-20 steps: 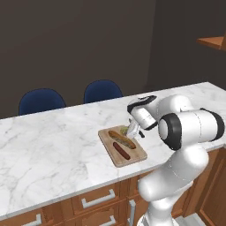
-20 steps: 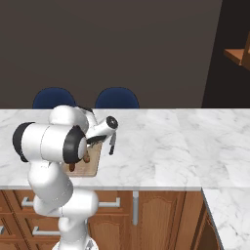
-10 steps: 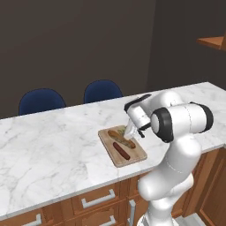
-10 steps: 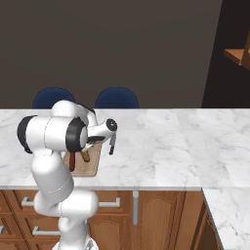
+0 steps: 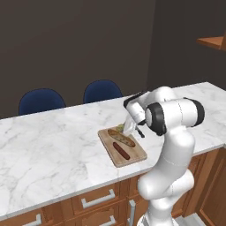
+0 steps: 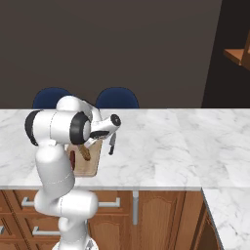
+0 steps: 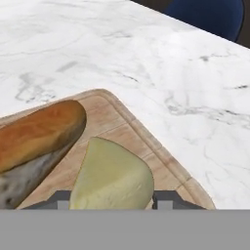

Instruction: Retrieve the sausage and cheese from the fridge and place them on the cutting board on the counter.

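Hand view, tool (image 7: 112, 201) fingers flanking cheese (image 7: 111, 178), on cutting board (image 7: 146, 134)

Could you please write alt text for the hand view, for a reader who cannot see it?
A pale yellow-green wedge of cheese sits between the gripper's two dark fingertips over a light-wood cutting board. An orange-brown elongated loaf lies beside it on the board, with the white marble counter and a blue chair beyond.

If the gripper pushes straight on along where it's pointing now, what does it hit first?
The gripper has the cheese right between its fingertips, so going on would likely press the cheese into the cutting board beneath it. The orange-brown piece lies just beside that line. Whether the cheese already rests on the board is unclear.
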Robot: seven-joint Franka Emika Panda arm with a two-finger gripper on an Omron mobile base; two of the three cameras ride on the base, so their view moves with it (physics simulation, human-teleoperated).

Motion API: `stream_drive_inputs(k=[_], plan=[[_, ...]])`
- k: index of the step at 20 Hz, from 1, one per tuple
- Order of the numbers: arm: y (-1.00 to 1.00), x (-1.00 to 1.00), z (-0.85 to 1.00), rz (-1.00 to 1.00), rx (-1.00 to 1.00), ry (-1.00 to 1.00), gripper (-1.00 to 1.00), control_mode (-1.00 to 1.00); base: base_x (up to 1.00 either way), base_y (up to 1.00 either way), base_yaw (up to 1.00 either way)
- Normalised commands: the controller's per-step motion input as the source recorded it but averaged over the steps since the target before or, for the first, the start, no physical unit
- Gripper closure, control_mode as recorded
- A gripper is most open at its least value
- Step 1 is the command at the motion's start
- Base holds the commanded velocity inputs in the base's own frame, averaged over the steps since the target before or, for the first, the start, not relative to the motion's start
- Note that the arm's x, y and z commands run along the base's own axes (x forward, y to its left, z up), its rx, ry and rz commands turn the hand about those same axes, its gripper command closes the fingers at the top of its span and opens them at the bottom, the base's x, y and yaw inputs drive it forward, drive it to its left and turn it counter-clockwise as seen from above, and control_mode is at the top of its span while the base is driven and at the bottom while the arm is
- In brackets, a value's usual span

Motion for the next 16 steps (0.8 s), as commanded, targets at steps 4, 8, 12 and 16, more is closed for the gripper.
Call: stream_drive_inputs(k=[4,8,12,16], plan=[[0.25,-0.05,-0.33,0.06,0.0,-0.01,1.0,-1.0,0.0,0.0,0.0],[0.21,0.0,-0.36,0.03,0.0,0.0,1.0,-1.0,0.0,0.0,0.0],[0.18,-0.28,-0.36,0.0,0.0,0.0,1.0,-1.0,0.0,0.0,0.0],[0.22,-0.38,-0.34,-0.02,0.0,0.0,1.0,-1.0,0.0,0.0,0.0]])
